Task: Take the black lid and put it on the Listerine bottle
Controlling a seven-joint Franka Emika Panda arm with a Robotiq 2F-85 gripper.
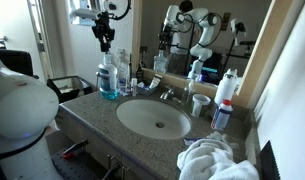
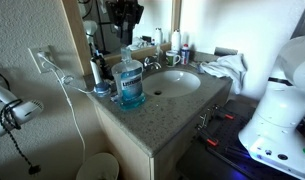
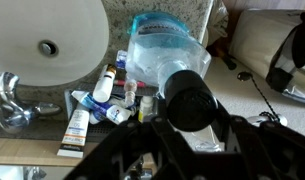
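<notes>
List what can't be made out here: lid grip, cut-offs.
1. Grip: in the wrist view the black lid is a blurred dark shape against the dark claw; contact unreadable.
2. Claw in an exterior view: top cut off by the edge; lid too small.

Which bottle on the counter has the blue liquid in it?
The Listerine bottle, the broad one below the pincer; the slim clear bottle beside it and the white red-capped bottle show none.
</notes>
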